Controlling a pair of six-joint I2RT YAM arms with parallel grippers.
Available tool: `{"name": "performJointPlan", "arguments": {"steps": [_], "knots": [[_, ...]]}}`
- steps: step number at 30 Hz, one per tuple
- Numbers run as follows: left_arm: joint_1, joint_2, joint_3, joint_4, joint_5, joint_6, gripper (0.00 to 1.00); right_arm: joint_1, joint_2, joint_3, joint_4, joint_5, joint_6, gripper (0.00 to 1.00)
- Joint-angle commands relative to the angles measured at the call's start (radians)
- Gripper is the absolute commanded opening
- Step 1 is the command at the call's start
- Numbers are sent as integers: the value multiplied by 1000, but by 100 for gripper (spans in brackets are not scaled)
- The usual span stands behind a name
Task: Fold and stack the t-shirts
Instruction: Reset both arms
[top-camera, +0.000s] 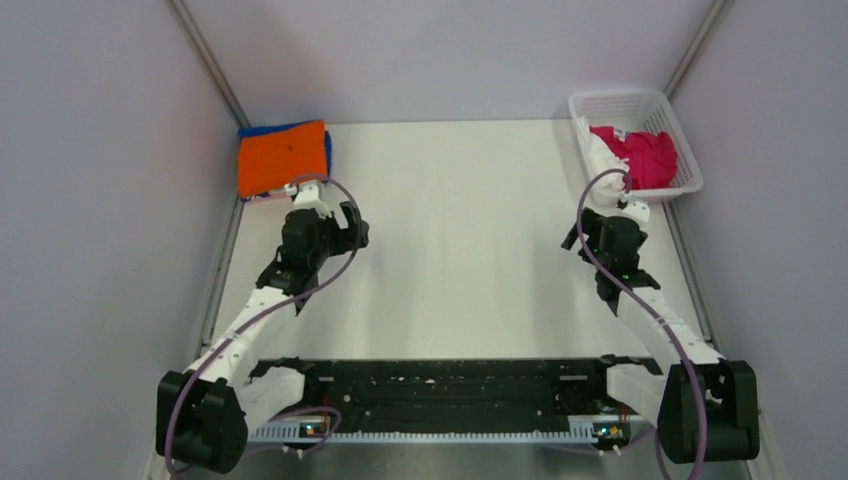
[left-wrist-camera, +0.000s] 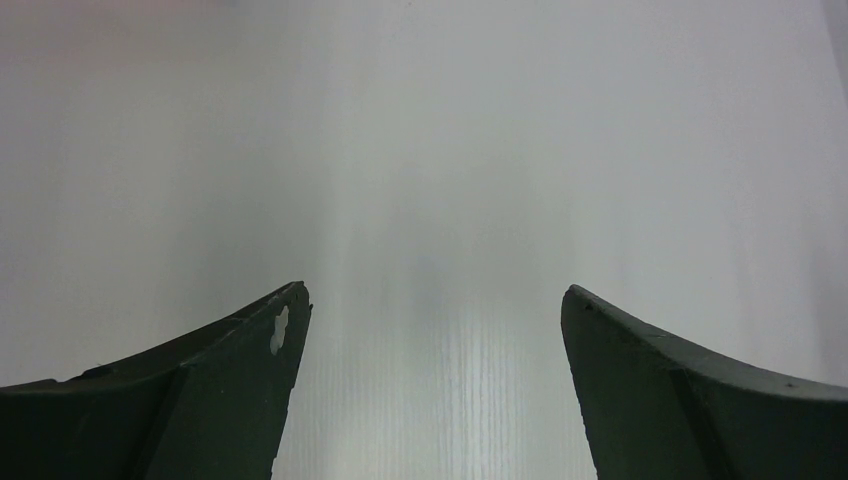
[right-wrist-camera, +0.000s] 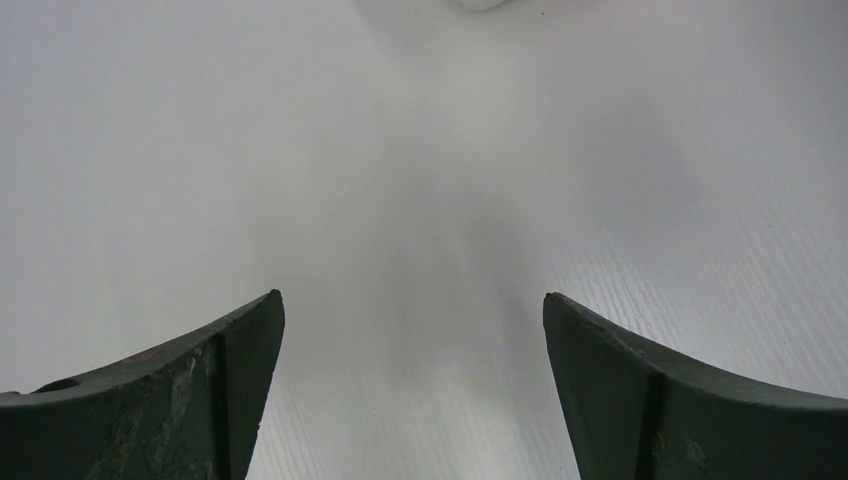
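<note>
A folded orange t-shirt (top-camera: 283, 157) lies at the table's far left corner on top of a blue t-shirt (top-camera: 328, 148), of which only an edge shows. A magenta t-shirt (top-camera: 650, 158) and a white t-shirt (top-camera: 600, 152) lie crumpled in a white basket (top-camera: 620, 100) at the far right. My left gripper (top-camera: 352, 232) (left-wrist-camera: 435, 290) hovers just in front of the orange stack, open, with only bare table between its fingers. My right gripper (top-camera: 580, 238) (right-wrist-camera: 411, 295) sits just in front of the basket, also open and holding nothing.
The white table (top-camera: 460, 220) is walled in by grey panels at the back and both sides. A black rail (top-camera: 440, 385) joins the two arm bases at the near edge. Purple cables loop off both arms.
</note>
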Motion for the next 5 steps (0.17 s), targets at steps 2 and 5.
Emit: {"name": "performJointPlan", "arguments": {"steps": [2, 5], "knots": [[3, -16, -13, 55, -58, -25, 99, -8, -20, -3, 112, -13, -23, 99], [3, -22, -35, 76, -81, -30, 99, -9, -37, -12, 136, -22, -31, 99]]}}
